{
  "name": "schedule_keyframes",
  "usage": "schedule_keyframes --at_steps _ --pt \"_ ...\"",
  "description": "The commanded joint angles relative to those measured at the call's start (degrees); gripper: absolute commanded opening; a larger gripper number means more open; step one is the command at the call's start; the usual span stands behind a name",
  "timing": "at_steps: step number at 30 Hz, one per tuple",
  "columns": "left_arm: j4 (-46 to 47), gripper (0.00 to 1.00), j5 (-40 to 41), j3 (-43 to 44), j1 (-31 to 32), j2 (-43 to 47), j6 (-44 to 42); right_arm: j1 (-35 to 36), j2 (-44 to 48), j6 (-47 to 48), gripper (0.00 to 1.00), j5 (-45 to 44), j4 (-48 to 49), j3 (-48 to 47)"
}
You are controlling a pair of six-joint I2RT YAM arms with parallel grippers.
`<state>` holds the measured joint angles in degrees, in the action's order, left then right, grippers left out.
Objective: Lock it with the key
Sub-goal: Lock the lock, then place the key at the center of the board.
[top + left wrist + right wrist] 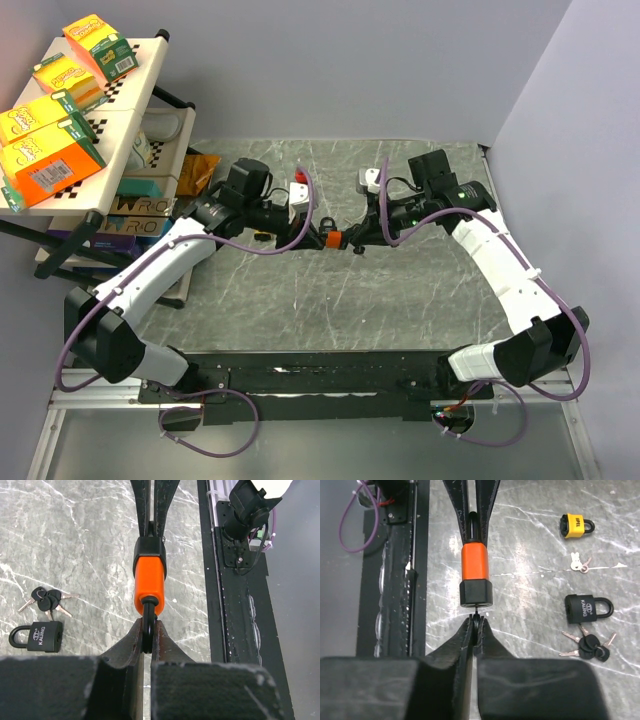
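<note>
The lock (149,582) is clamped by its shackle (148,616) in the left gripper (148,630), axis in line with the right gripper (476,625), seemingly closed on the key (477,613)

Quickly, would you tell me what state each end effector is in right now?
Left end effector: closed, holding the padlock.
Right end effector: closed on the key in the padlock.

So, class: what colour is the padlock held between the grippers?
The padlock is orange with a black end; clearest in the right wrist view.
</note>
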<state>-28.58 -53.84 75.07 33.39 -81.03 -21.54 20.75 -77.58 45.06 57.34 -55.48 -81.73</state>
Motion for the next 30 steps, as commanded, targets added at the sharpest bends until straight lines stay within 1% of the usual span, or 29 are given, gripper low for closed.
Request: schedule_keyframes --at_steps 1,6,10,13,14,15,16,18,26,30 --pt "2.12 0.01 -2.58 -0.27 -1.21 3.42 0.09 -0.45 3.05 3.10 0.00 -2.05 0.55 -0.36" --pt "-0.16 0.01 -3.55 0.43 -4.29 3.25 -2.00 -4.40 3.93 7.05 0.00 -1.88 -3.21 1.05" --pt "-3.14 0.01 -3.81 0.87 -5.87 3.16 -4.65 -11.76 3.23 11.88 0.00 -0.30 -7.18 0.70" --pt "-4.12 0.01 -3.55 0.52 -6.40 2.99 -6.05 -15.99 1.65 12.16 0.00 -1.88 -7.01 1.05" --pt "-4.03 0.01 -3.37 0.26 -6.40 2.90 -6.06 -16.79 0.86 11.38 0.00 -3.71 -6.05 1.49" --pt "-3.68 0.01 -3.11 0.17 -6.49 2.81 -5.80 -17.58 -1.06 8.06 0.00 -5.03 -4.73 2.45" --pt "-3.16 0.01 -2.93 -0.01 -6.40 2.46 -5.45 -18.72 -2.30 6.03 0.00 -6.53 -1.07 2.89" --pt "-1.57 0.01 -1.89 -0.01 -6.40 2.02 -4.30 -19.52 -6.33 0.77 0.00 -10.83 1.68 3.16" --pt "3.61 0.01 2.16 -2.20 -6.40 1.49 0.08 -20.49 -18.99 -9.97 0.00 -21.30 10.03 1.41" --pt "5.37 0.01 2.69 -3.52 -6.40 1.58 1.94 -20.49 -25.05 -13.58 0.00 -24.64 10.66 -1.58"
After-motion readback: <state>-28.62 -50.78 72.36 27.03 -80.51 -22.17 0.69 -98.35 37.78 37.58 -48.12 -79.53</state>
